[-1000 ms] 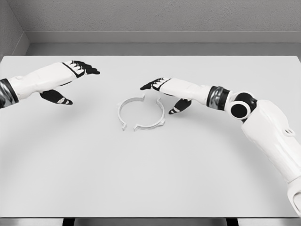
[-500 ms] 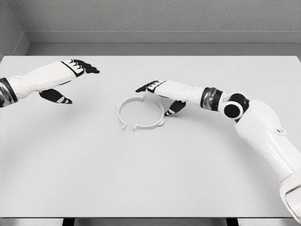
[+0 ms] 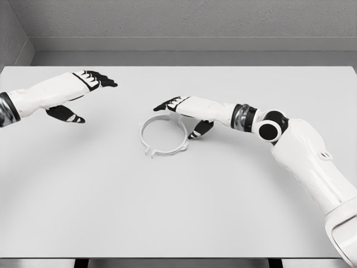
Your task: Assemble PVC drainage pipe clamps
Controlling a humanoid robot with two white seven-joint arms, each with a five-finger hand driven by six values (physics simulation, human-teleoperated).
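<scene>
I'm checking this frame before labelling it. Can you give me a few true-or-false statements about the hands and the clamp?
1. The right hand reaches over the far right side of the clamp ring. True.
2. The left hand grips the ring. False: it hangs open, well left of the ring, holding nothing.
3. The ring lies flat on the white table. True.
4. The ring has been lifted off the table by the right hand. False: it sits on the table; the fingers are spread above it.
5. Several pipes lie beside the ring. False: no pipe shows.

Right hand (image 3: 181,114) extended (fingers spread); left hand (image 3: 83,95) open.
</scene>
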